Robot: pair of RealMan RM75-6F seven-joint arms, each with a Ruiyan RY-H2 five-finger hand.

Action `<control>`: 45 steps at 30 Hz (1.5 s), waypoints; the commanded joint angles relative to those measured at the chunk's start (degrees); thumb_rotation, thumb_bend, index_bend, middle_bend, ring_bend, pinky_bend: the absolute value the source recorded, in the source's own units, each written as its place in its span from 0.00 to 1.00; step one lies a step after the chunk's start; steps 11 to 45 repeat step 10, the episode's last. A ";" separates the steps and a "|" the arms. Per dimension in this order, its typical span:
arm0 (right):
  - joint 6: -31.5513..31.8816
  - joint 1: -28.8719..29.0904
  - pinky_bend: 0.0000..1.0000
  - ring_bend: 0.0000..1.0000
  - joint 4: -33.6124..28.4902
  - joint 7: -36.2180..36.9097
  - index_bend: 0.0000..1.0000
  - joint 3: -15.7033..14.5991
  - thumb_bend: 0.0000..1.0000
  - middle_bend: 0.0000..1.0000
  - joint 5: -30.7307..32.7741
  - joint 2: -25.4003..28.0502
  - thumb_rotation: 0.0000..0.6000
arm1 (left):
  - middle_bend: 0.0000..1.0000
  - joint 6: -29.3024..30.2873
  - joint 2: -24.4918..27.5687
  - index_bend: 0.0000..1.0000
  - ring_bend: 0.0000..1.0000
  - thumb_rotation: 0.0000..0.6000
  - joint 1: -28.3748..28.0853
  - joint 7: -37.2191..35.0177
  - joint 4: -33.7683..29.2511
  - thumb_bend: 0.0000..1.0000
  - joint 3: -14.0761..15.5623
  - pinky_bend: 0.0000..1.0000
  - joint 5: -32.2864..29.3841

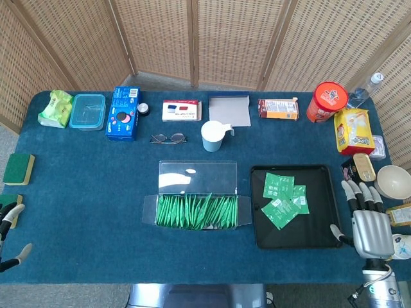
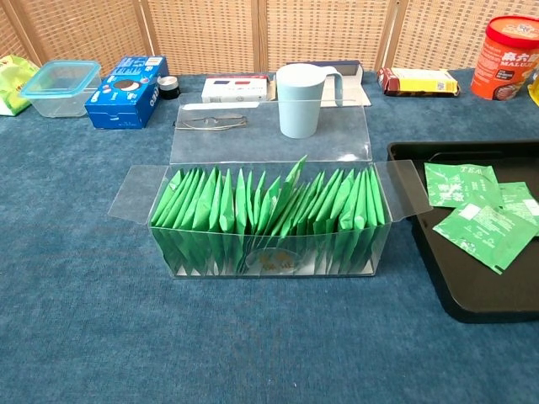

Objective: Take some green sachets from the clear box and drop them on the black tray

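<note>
Green sachets (image 1: 282, 196) on black tray (image 1: 263, 234), right hand (image 1: 370, 226) beside it, fingers spread, empty

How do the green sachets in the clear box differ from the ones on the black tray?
The sachets in the clear box stand on edge, packed tightly in a row; the sachets on the black tray lie flat and loose, partly overlapping. The box holds many, the tray only a few. Both groups are the same green with pale labels.
</note>
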 commanded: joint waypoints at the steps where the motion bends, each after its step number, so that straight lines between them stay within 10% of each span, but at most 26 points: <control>1: 0.43 -0.71 0.04 0.00 0.37 0.82 0.00 -0.12 0.21 0.04 -0.54 0.07 1.00 | 0.11 0.37 0.54 0.12 0.04 1.00 0.09 0.56 -0.44 0.24 -0.05 0.24 0.33; 45: 0.00 -2.01 0.04 0.00 0.72 3.12 0.00 0.17 0.21 0.04 -0.58 0.10 1.00 | 0.11 -0.40 1.03 0.12 0.04 1.00 -0.29 1.43 -1.67 0.24 -0.13 0.24 0.20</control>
